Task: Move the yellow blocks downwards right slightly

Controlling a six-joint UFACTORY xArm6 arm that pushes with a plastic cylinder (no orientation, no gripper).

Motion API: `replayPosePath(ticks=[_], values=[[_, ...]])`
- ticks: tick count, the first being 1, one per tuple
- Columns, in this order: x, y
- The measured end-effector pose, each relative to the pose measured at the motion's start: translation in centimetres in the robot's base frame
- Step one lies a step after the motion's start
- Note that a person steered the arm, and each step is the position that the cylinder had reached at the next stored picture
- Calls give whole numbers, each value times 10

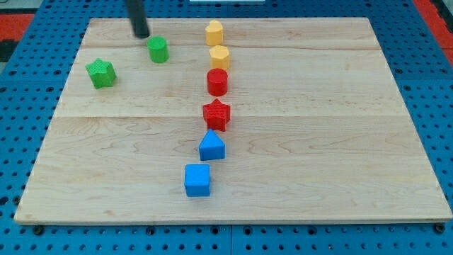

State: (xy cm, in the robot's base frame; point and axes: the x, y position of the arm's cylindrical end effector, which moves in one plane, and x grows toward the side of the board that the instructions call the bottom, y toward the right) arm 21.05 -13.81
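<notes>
Two yellow blocks stand near the view's top centre: one (214,32) above, a hexagonal one (219,57) just below it. My tip (141,34) is at the top left, well to the left of the yellow blocks and just up-left of a green cylinder (158,49). The tip touches no block.
A green star block (101,73) lies at the left. Below the yellow blocks runs a column: a red cylinder (217,81), a red star (216,114), a blue house-shaped block (211,146), a blue cube (197,179). The wooden board (340,142) lies on a blue pegboard.
</notes>
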Motion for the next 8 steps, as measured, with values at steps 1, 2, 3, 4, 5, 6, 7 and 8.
replayPosePath(ticks=[1, 2, 3, 4, 5, 6, 7, 8], values=[[-11, 74], [-3, 99], [8, 115], [34, 108], [49, 108], [68, 108], [93, 108], [110, 103]])
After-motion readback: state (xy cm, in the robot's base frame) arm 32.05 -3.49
